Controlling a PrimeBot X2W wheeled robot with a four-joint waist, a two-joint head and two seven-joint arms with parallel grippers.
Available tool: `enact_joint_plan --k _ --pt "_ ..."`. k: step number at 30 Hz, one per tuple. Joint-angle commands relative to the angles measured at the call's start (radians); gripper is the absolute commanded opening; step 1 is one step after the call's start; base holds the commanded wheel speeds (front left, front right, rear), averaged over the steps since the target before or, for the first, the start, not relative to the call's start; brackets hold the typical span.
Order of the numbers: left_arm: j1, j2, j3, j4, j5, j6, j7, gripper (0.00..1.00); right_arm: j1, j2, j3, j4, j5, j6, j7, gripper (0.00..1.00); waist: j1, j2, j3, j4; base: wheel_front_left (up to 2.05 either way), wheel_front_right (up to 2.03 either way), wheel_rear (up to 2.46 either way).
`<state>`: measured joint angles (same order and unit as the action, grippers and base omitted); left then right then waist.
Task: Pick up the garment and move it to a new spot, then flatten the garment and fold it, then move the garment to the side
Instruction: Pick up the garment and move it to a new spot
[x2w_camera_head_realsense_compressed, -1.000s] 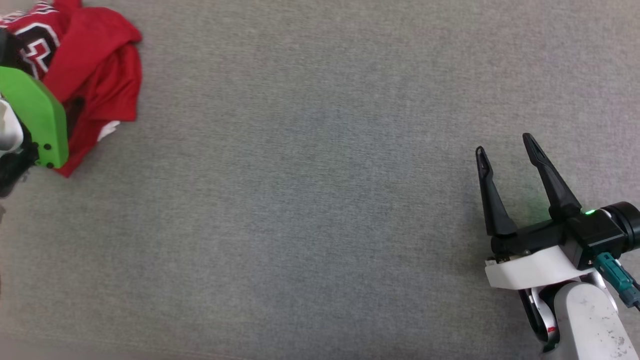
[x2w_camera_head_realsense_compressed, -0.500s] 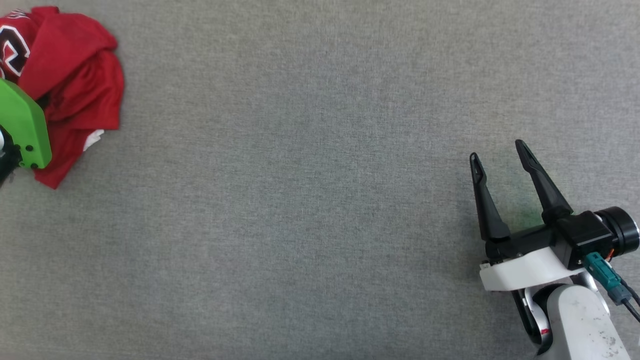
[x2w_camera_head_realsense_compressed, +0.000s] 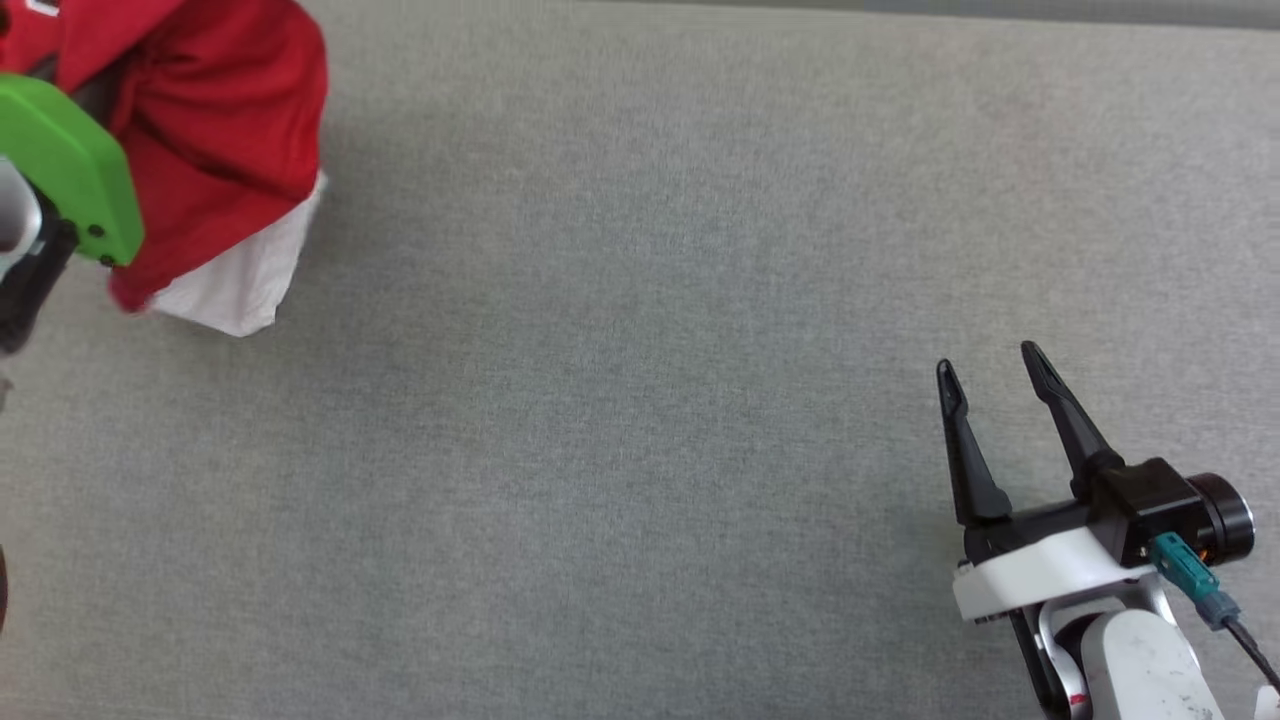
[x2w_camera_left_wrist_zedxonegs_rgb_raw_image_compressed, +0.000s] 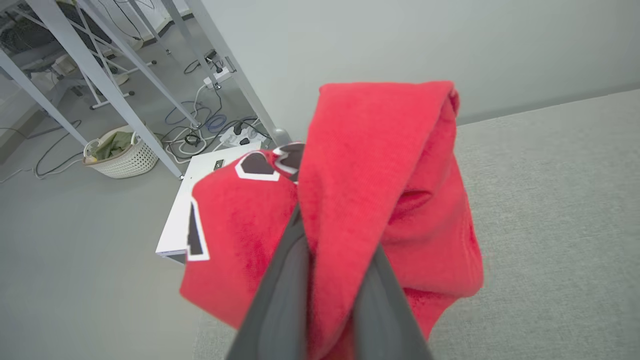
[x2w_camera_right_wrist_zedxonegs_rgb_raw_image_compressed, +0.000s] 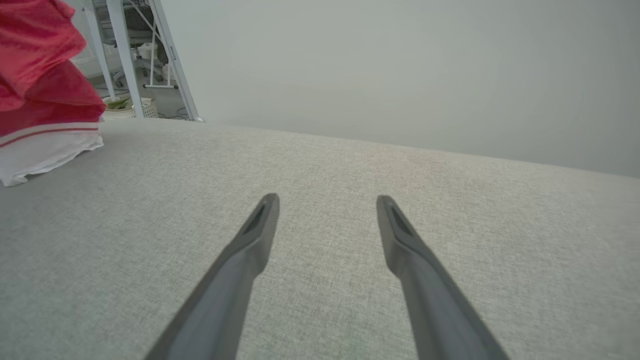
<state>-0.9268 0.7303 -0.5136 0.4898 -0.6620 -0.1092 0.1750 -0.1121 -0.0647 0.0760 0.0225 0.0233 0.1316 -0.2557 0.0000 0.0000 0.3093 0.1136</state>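
Hanging in a bunch from the left gripper (x2w_camera_left_wrist_zedxonegs_rgb_raw_image_compressed: 337, 230), the red shirt (x2w_camera_head_realsense_compressed: 220, 130) is at the far left of the grey counter (x2w_camera_head_realsense_compressed: 640, 420). The two dark fingers (x2w_camera_left_wrist_zedxonegs_rgb_raw_image_compressed: 280, 290) are squeezed close together, with red cloth pinched between them. The shirt's white sleeve (x2w_camera_right_wrist_zedxonegs_rgb_raw_image_compressed: 40, 155) droops down and seems to touch the counter. The right gripper (x2w_camera_head_realsense_compressed: 988, 362) is low on the right side, well apart from the shirt. Its fingers (x2w_camera_right_wrist_zedxonegs_rgb_raw_image_compressed: 240, 270) are spread wide and hold nothing, just above the counter. Past the counter's edge are the floor (x2w_camera_left_wrist_zedxonegs_rgb_raw_image_compressed: 75, 250), grey metal legs (x2w_camera_left_wrist_zedxonegs_rgb_raw_image_compressed: 120, 102), a white basket (x2w_camera_left_wrist_zedxonegs_rgb_raw_image_compressed: 120, 157), some cables (x2w_camera_left_wrist_zedxonegs_rgb_raw_image_compressed: 200, 135) and a flat white board (x2w_camera_left_wrist_zedxonegs_rgb_raw_image_compressed: 205, 160).
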Motion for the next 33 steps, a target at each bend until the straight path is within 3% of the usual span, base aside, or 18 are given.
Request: enact_joint_plan --k 1,13,19,25,29,30,33 --pt "-0.012 -0.010 -0.004 -0.029 0.006 0.008 -0.009 0.00 0.014 0.005 -0.010 0.005 0.007 -0.001 -0.006 1.00 0.0000 0.0000 -0.080 -0.018 0.00 0.00 0.00" --pt "-0.030 -0.150 -0.043 -0.239 -0.020 0.041 -0.013 0.00 0.042 0.014 -0.070 0.018 0.025 -0.001 -0.006 1.00 0.0000 0.0000 -0.194 -0.146 0.00 0.00 0.00" --pt "-0.070 -0.240 -0.083 -0.246 -0.007 0.041 -0.036 0.00 0.047 0.014 -0.094 0.015 0.035 -0.001 -0.006 1.00 0.0000 0.0000 -0.190 -0.228 0.00 0.00 0.00" --pt "-0.064 -0.294 -0.113 -0.192 0.032 0.039 -0.136 0.00 0.052 0.014 -0.107 0.009 0.042 -0.001 -0.006 1.00 0.0000 0.0000 -0.163 -0.286 0.00 0.00 0.00" --pt "0.018 -0.315 -0.142 -0.156 0.041 0.036 -0.214 0.00 0.055 0.014 -0.111 0.005 0.045 -0.001 -0.006 1.00 0.0000 0.0000 -0.154 -0.299 0.00 0.00 0.00" --pt "0.131 -0.325 -0.184 -0.134 0.042 0.036 -0.244 0.00 0.064 0.014 -0.116 0.002 0.047 -0.001 -0.006 1.00 0.0000 0.0000 -0.150 -0.293 0.00 0.00 0.00" --pt "0.258 -0.331 -0.234 -0.104 0.042 0.040 -0.259 0.00 0.071 0.014 -0.120 0.005 0.043 -0.001 -0.006 1.00 0.0000 0.0000 -0.149 -0.274 0.00 0.00 0.00"
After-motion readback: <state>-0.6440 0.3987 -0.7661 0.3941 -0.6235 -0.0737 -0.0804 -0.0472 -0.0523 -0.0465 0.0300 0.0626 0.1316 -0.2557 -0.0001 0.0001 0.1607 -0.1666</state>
